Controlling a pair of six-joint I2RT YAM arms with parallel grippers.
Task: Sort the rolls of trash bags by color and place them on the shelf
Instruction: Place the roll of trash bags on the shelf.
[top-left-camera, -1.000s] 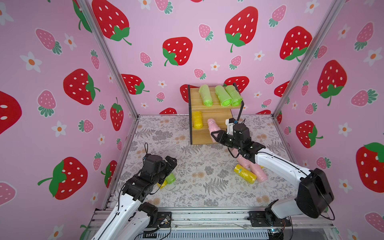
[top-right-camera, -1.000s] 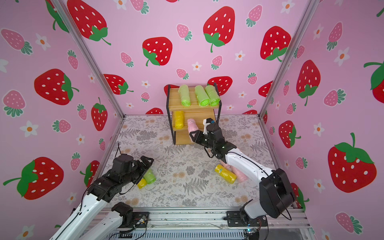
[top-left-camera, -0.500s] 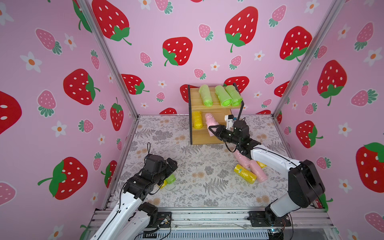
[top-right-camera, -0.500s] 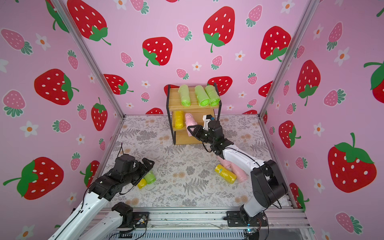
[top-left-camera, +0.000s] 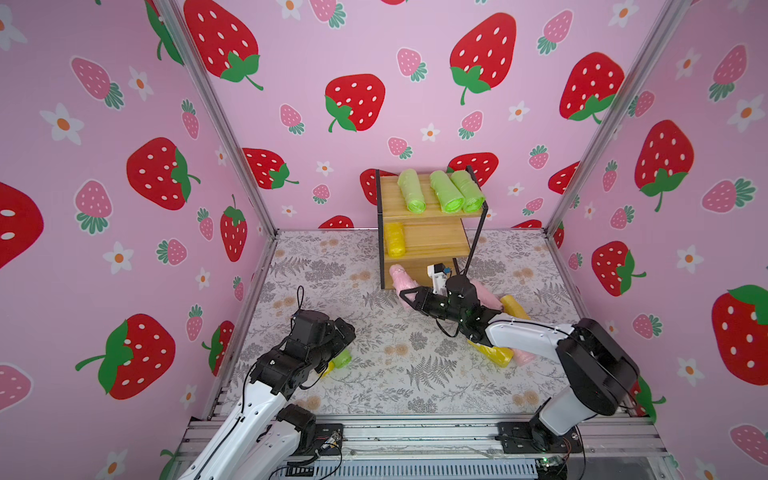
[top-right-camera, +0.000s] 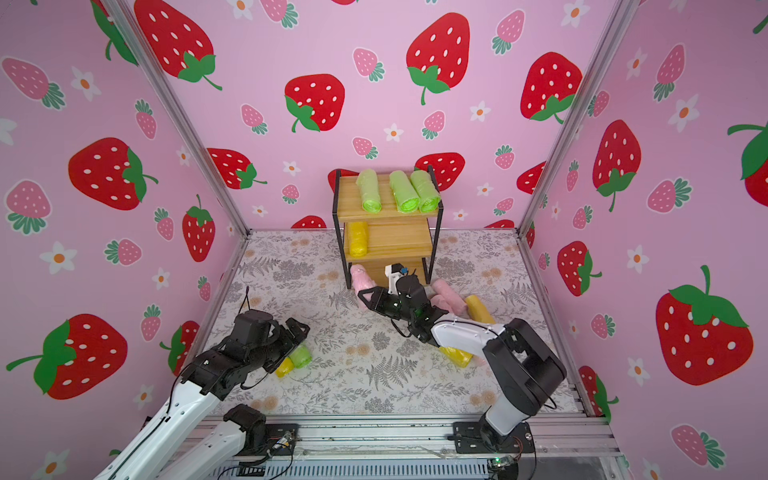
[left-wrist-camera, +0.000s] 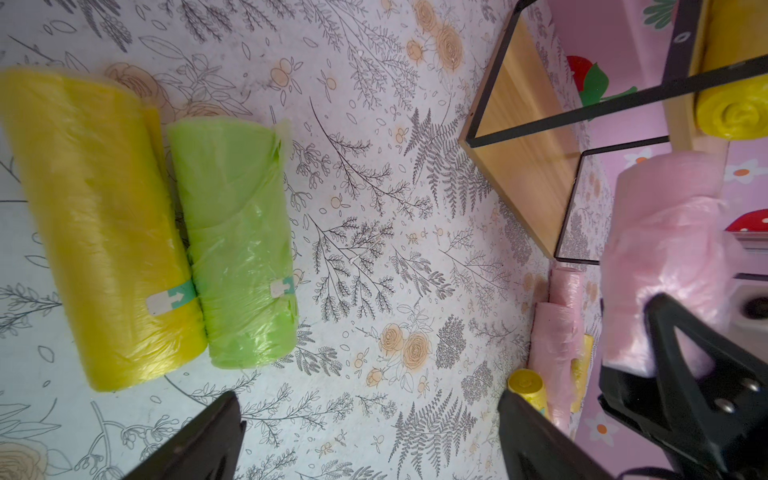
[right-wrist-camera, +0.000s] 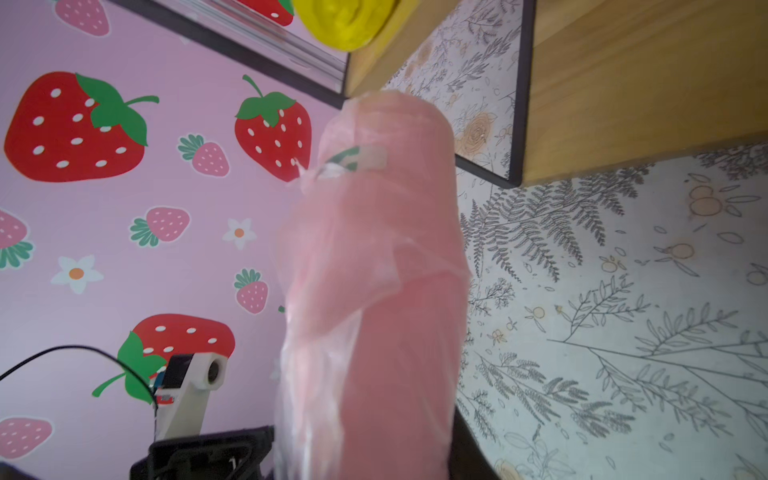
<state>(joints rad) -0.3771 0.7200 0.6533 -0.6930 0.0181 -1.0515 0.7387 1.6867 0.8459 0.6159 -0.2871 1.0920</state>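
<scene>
1 pink roll (right-wrist-camera: 374, 270), crinkly, translucent, cylindrical

We count, in both top views, green rolls (top-left-camera: 446, 197): four. Yellow rolls (top-left-camera: 395, 240): four. Pink rolls (top-left-camera: 400, 277): three told apart with certainty; we cannot tell whether a fourth lies among them. Shelf (top-left-camera: 436, 243): one, three tiers.

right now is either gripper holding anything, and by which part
The right gripper holds a pink roll by one end, the rest sticking out toward the shelf. The left gripper is open and holds nothing.
</scene>
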